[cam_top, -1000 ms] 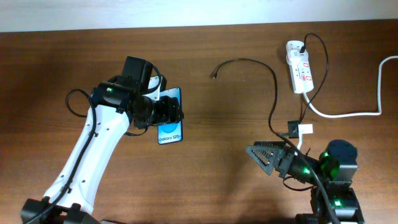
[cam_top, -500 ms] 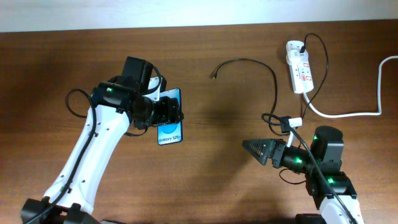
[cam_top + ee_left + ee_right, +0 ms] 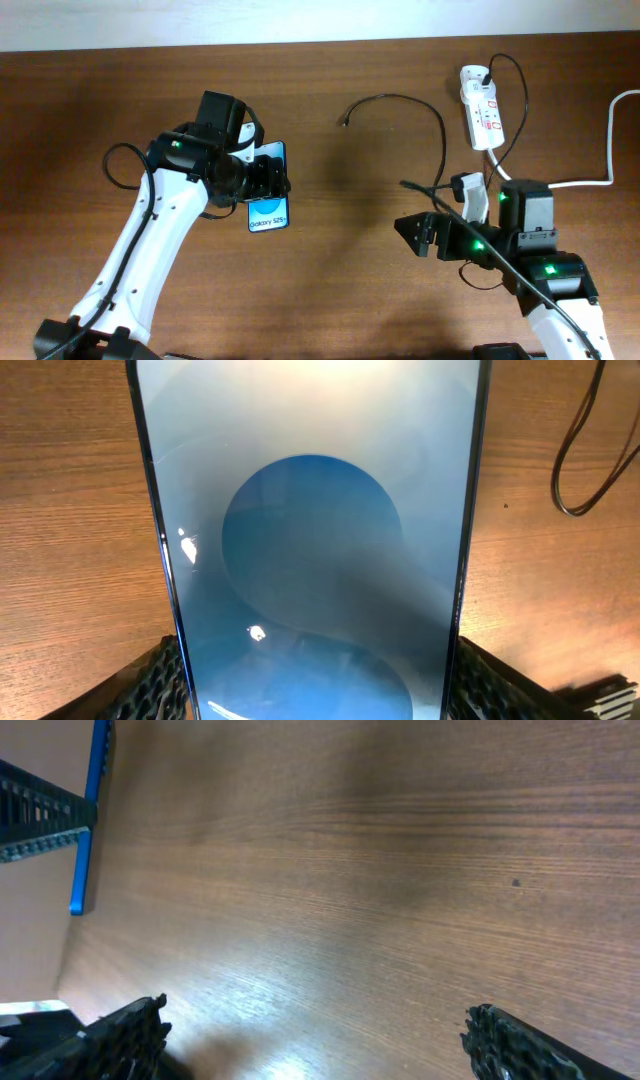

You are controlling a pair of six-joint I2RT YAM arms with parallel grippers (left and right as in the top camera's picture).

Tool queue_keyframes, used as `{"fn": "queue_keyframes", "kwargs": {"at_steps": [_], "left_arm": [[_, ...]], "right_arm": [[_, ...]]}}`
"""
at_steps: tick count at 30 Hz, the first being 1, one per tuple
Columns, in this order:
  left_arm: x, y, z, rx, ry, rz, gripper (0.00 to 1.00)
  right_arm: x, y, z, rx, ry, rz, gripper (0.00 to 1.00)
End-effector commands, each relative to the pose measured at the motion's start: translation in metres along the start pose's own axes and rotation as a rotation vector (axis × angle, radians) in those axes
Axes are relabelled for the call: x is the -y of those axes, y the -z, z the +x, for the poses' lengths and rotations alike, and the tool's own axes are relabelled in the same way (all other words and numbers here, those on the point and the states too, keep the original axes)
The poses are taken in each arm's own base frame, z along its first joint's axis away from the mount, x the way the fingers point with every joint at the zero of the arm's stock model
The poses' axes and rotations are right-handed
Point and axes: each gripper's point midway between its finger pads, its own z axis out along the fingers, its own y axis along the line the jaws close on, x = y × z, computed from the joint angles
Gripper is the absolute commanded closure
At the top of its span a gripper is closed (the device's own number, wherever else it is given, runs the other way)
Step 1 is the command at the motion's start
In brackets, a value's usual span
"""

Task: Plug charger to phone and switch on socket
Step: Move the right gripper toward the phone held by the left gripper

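Blue phone [image 3: 270, 212] clamped in left jaws; right jaws apart; only overhead shows socket [image 3: 482, 115].

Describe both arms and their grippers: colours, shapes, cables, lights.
Left arm: a long white link, black joints, a green light, a looping black cable. Right arm: mostly black, white lower link, several green lights, a black cable along it. The left gripper and right gripper are black, with ribbed fingers.
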Motion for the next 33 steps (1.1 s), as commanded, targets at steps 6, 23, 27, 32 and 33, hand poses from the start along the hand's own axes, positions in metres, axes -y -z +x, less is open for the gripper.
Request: {"fn": "queue_keyframes", "kwargs": {"at_steps": [6,23,27,32,33], "left_arm": [[0.007,0.017,-0.013,0.074,0.181,0.031,0.59],[0.018,0.021,-0.039,0.169,0.392,0.102,0.6],[0.017,0.021,-0.042,0.18,0.402,0.099,0.6],[0.015,0.022,-0.044,0.193,0.416,0.092,0.6],[0.015,0.022,-0.044,0.194,0.416,0.091,0.6]], "right_arm": [[-0.006,0.003,0.007,-0.033,0.008,-0.009,0.02],[-0.009,-0.047,-0.005,-0.152,-0.3,-0.143,0.02],[-0.033,-0.068,-0.001,-0.186,-0.187,-0.208,0.02],[-0.059,-0.066,0.011,-0.233,-0.084,-0.308,0.02],[-0.061,-0.064,0.013,-0.24,-0.079,-0.322,0.01]]}}
